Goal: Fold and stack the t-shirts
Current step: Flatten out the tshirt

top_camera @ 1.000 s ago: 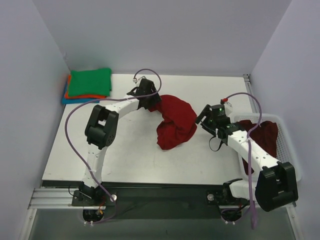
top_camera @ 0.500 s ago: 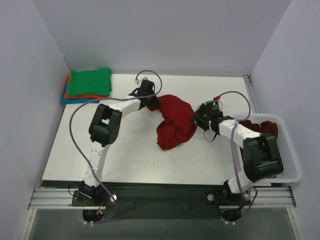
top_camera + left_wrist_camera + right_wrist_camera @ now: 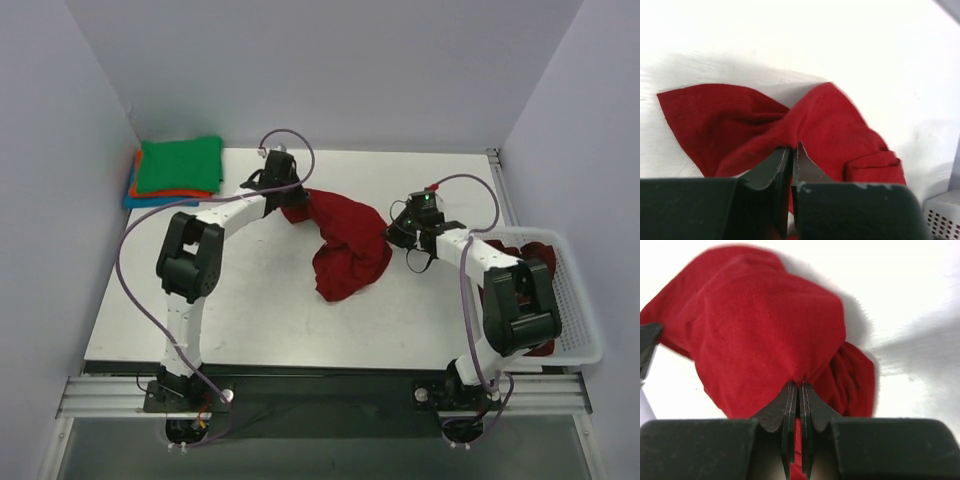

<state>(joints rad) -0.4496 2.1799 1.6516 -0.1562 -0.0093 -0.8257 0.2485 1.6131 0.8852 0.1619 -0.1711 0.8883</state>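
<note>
red shirt (image 3: pixel 345 250) lying bunched mid-bench (image 3: pixel 250 310) | left gripper (image 3: pixel 794 150) pinching its far-left corner, jaws nearly touching | right gripper (image 3: pixel 799 390) clamping its right edge | folded stack (image 3: pixel 178 165) sitting at far-left corner | basket (image 3: pixel 578 300) sitting at right edge

White arms (image 3: pixel 235 208), black joints (image 3: pixel 186 268), purple cables (image 3: pixel 119 268).

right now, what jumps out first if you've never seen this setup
A crumpled dark red t-shirt in the middle of the table, pinched at its far-left end by the left hand and at its right edge by the right hand. Next, the stack of folded shirts, green on top, in the far left corner.
</note>
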